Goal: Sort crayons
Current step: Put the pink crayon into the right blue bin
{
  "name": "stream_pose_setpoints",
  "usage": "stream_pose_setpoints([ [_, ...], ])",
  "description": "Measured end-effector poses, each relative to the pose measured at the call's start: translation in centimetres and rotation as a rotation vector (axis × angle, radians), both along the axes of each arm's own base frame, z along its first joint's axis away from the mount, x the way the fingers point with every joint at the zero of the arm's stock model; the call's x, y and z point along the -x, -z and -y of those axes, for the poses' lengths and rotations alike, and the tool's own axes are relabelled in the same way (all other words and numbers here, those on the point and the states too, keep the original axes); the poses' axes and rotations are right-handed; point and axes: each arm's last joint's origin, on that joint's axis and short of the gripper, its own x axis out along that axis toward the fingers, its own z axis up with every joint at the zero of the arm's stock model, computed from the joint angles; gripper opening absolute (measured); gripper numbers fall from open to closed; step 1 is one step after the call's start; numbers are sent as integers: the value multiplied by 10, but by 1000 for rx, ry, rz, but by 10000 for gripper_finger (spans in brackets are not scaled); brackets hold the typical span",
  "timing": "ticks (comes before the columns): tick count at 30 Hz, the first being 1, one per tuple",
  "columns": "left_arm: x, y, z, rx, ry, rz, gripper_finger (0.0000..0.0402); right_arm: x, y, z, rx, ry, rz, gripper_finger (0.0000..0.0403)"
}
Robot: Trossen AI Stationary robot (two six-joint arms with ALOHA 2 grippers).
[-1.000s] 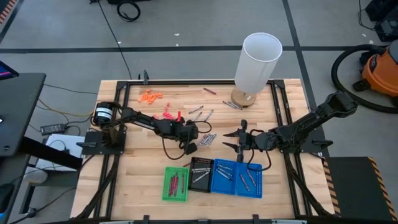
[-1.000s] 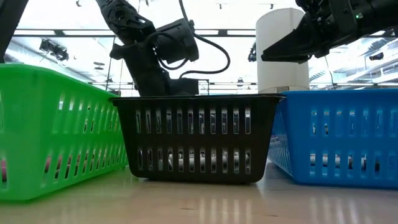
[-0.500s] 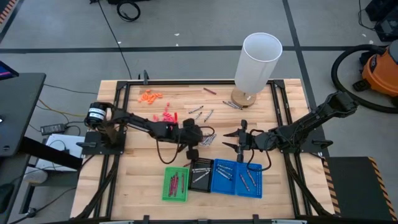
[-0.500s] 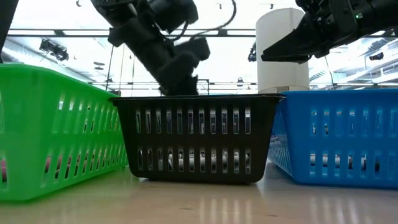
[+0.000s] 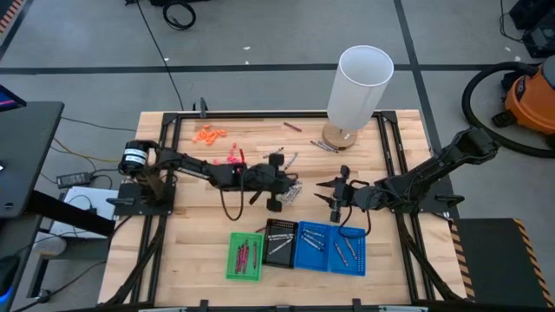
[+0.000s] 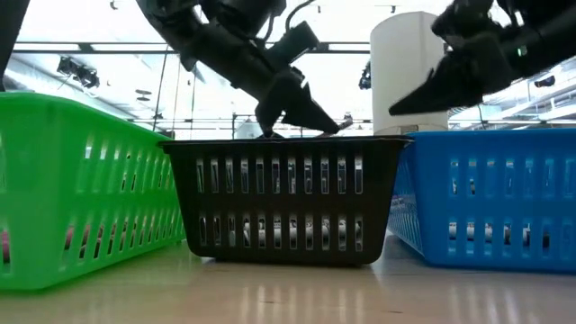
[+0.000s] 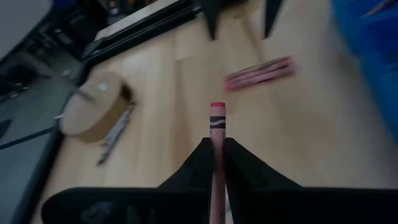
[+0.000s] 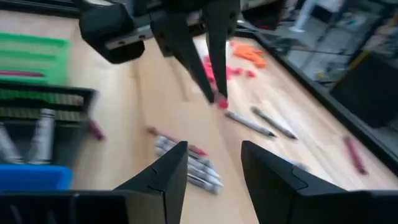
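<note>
My left gripper [image 5: 284, 179] hangs over the middle of the table, shut on a red crayon [image 7: 217, 121]. It shows above the black tray in the low view [image 6: 317, 122] and ahead of my right gripper in the right wrist view [image 8: 214, 93]. My right gripper [image 5: 333, 192] stands open to its right, above the table, with nothing between its fingers [image 8: 211, 168]. A cluster of grey crayons [image 5: 290, 193] lies on the table just below my left gripper. More crayons lie in the green tray [image 5: 244, 256], the black tray [image 5: 279, 243] and the blue tray [image 5: 330, 248]. My left gripper pinches the red crayon between its two fingers. The crayon lies along the fingers, and its far end [image 7: 217, 111] sticks out past the fingertips. The fingers slant down toward the table's right side. The crayon is lifted clear of the table.
A tall white cylinder on a round wooden base [image 5: 354, 87] stands at the back right. Tiny orange bits [image 5: 209, 134] and pink-red bits [image 5: 232, 157] lie at the back left. Loose crayons lie at the back [image 5: 282, 159], [image 5: 323, 146], [image 5: 292, 126]. Two reddish crayons [image 7: 258, 73] lie under my right gripper.
My left gripper has risen from the table with the red crayon and gone a little toward the table's right edge. It has rolled and tipped from pointing steeply down to a shallower slant. The crayon now hangs clear of the table.
</note>
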Motion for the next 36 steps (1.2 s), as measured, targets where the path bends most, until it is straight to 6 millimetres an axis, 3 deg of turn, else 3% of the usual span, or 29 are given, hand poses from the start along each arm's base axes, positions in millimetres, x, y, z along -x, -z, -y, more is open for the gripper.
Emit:
stream_pose_setpoints([
  [3,0,0,-16,-28,-14,-7,31,7,11,9,14,67,39,159],
  [7,-1,-3,-37,3,110,28,31,13,19,18,-23,74,101,159],
  [15,-5,-29,-66,20,174,310,31,12,20,36,-72,91,130,159],
  [23,-10,-37,-76,-2,212,512,31,9,23,59,-52,122,92,159],
  [31,-13,-38,-77,-21,215,587,31,8,24,68,-66,100,86,164],
  [36,-12,-42,-77,-37,217,625,31,5,15,73,-65,32,170,185],
])
